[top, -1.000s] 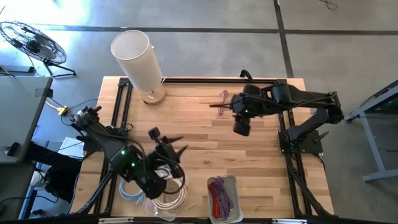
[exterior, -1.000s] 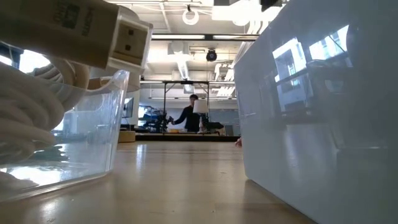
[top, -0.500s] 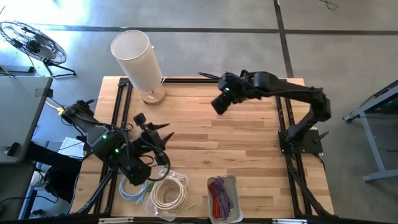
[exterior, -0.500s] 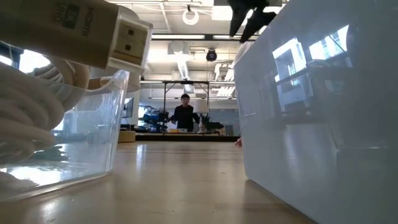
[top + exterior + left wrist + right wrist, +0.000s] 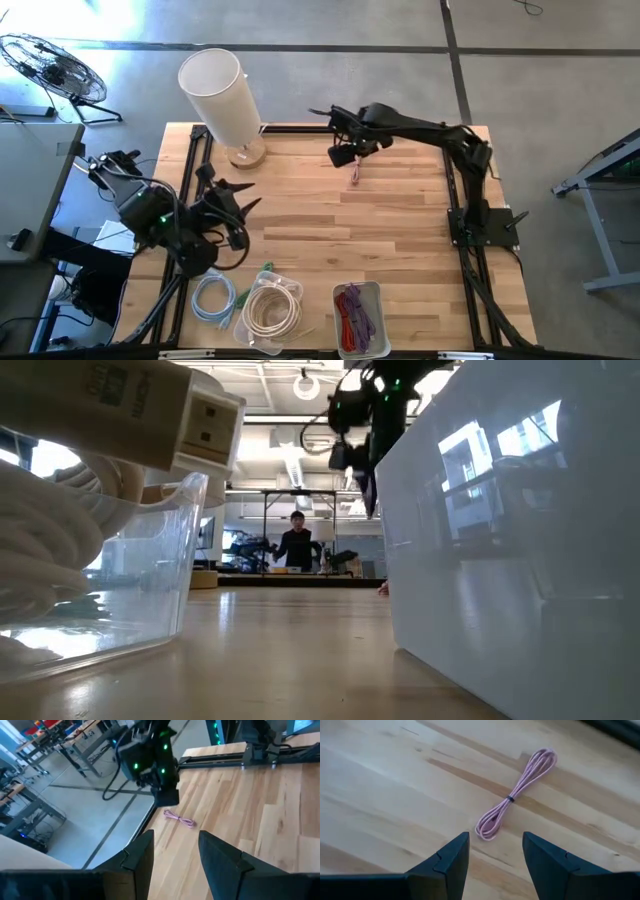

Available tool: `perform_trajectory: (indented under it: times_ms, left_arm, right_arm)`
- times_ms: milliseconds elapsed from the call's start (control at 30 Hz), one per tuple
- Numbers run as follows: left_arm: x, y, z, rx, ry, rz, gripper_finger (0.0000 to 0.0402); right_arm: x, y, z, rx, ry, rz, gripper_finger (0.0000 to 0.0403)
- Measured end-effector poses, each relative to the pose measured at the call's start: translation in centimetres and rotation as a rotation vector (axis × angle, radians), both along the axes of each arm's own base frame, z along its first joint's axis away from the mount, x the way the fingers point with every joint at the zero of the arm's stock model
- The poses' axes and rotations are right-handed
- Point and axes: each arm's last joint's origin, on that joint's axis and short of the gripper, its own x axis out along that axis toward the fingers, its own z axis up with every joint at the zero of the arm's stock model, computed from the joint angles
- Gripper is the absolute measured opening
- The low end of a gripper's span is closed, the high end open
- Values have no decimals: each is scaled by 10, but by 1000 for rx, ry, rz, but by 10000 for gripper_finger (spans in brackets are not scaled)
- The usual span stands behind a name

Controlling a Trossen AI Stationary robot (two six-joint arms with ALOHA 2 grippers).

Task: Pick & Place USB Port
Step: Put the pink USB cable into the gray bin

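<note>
A pink USB cable (image 5: pixel 512 800), tied into a slim bundle, lies flat on the wooden table near its far edge (image 5: pixel 355 173). My right gripper (image 5: pixel 495 852) hangs just above it, pointing steeply down. It is open, and the bundle's near end lies just ahead of the finger gap. The low view shows this gripper (image 5: pixel 365 480) high above the tabletop. My left gripper (image 5: pixel 232 192) is open over the table's left part, with nothing between its fingers (image 5: pixel 175 855). Its wrist view looks toward the cable (image 5: pixel 179 819) and the right gripper (image 5: pixel 160 775).
A tall white cylinder (image 5: pixel 220 95) stands at the far left. Along the near edge lie a blue cable coil (image 5: pixel 213 298), a clear bin with white cable (image 5: pixel 270 312) and a white tray of red cables (image 5: pixel 358 318). A white USB plug (image 5: pixel 205 420) looms close in the low view.
My right gripper has swung toward the table's far edge and leftward, sunk toward the pink cable and rolled about its own axis. My left gripper has drawn back from the bins toward the table's left and far side, rising a little. Both have stayed open.
</note>
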Motion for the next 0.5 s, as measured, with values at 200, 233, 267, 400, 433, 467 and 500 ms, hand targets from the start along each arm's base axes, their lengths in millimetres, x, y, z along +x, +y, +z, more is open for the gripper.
perform_trajectory:
  times_ms: [200, 233, 267, 400, 433, 467, 500]
  left_arm:
    - [0, -1, -1, -24, 25, -20, 151]
    - [0, -1, -2, -26, 36, -25, 151]
    - [-1, 0, -2, -23, 44, -26, 151]
    - [0, -1, -7, -3, 71, -26, 151]
    - [0, -1, -10, 4, 80, -25, 151]
    - [1, -1, -12, 10, 88, -25, 151]
    - [1, -2, -14, 18, 98, -24, 151]
  right_arm:
    - [2, -27, -35, 91, 51, -84, 176]
    - [1, -32, -38, 109, 48, -96, 176]
    - [1, -36, -43, 127, 50, -103, 176]
    - [-3, -46, -54, 187, 64, -130, 176]
    - [-4, -47, -55, 194, 72, -137, 176]
    - [-5, -48, -56, 203, 78, -152, 176]
    - [-6, -49, -57, 217, 80, -164, 176]
